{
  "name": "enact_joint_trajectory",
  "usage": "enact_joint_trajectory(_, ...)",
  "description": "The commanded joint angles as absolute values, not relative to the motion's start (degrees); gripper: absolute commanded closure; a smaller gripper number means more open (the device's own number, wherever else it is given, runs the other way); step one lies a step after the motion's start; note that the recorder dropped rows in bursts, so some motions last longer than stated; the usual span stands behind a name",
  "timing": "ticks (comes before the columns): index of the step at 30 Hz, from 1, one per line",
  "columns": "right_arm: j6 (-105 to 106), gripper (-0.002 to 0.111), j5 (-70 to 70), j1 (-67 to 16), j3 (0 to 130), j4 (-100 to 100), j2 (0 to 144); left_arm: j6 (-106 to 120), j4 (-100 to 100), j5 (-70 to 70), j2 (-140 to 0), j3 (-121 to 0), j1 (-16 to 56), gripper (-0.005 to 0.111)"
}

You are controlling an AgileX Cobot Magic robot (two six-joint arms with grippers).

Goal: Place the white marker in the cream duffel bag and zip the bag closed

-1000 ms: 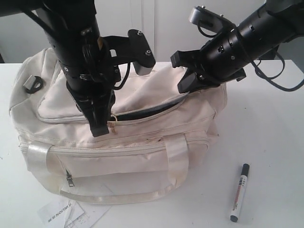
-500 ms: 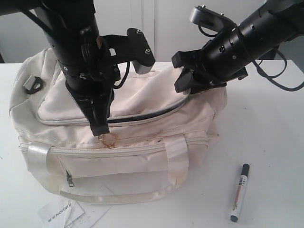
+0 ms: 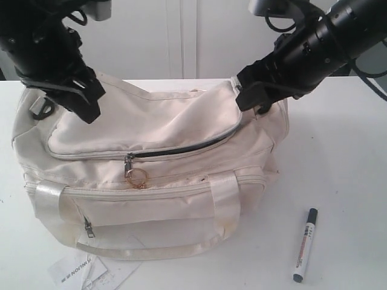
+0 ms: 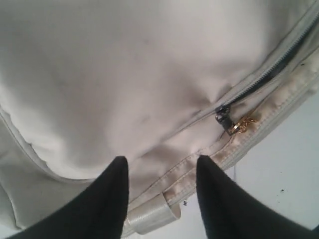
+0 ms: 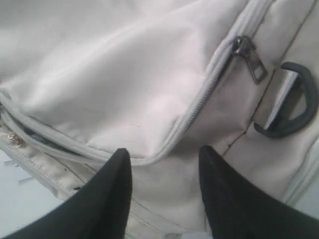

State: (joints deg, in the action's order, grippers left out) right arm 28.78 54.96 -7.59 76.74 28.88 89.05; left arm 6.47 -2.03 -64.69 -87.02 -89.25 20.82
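The cream duffel bag [image 3: 157,163] lies in the middle of the white table. Its top zip is partly undone, showing a dark slit, with the zip pull [image 3: 129,162] and a gold ring at the left of the slit. The white marker [image 3: 305,244] lies on the table to the right of the bag, black cap at the far end. My left gripper [image 3: 89,109] hangs open over the bag's left shoulder, empty in the left wrist view [image 4: 159,164]. My right gripper [image 3: 249,99] stands open above the bag's right end [image 5: 164,152], holding nothing.
A printed paper tag [image 3: 84,272] lies by the bag's front left corner. A black plastic buckle [image 3: 41,107] sits on the bag's left end, another buckle [image 5: 294,109] at the right end beside a side zip pull [image 5: 251,59]. A white wall stands behind.
My left arm has left the zip pull and risen up and away to the left. The right gripper has moved slightly up and right. The top flap has settled flatter.
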Motion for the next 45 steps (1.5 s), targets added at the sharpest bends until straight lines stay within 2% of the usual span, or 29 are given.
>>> enact_joint_trajectory(1, 33.3, 0.066, 55.2, -7.4, 76.5, 31.6, 88.5, 5.7, -8.0, -67.5, -83.3, -85.2, 17.0, 0.052)
enact_joint_trajectory(13, 39.1, 0.066, 56.0, -7.5, 76.5, 38.4, 88.5, 6.0, -23.0, -47.5, -74.0, -66.8, 15.9, 0.051)
enact_joint_trajectory(19, 41.5, 0.066, 56.2, -7.6, 76.4, 39.1, 88.8, 3.3, -32.3, -37.0, -71.3, -57.4, 15.9, 0.038)
enact_joint_trajectory(23, 42.0, 0.066, 56.2, -7.6, 76.4, 39.1, 88.9, 7.3, -45.4, -32.3, -71.3, -52.4, 17.1, 0.036)
enact_joint_trajectory(35, 42.9, 0.066, 56.1, -7.6, 76.4, 42.3, 88.9, 8.1, -46.6, -23.8, -71.4, -46.5, 19.6, 0.036)
enact_joint_trajectory(45, 49.5, 0.066, 57.1, -7.6, 76.4, 49.9, 89.5, 9.0, -47.3, -23.8, -71.8, -46.4, 19.6, 0.036)
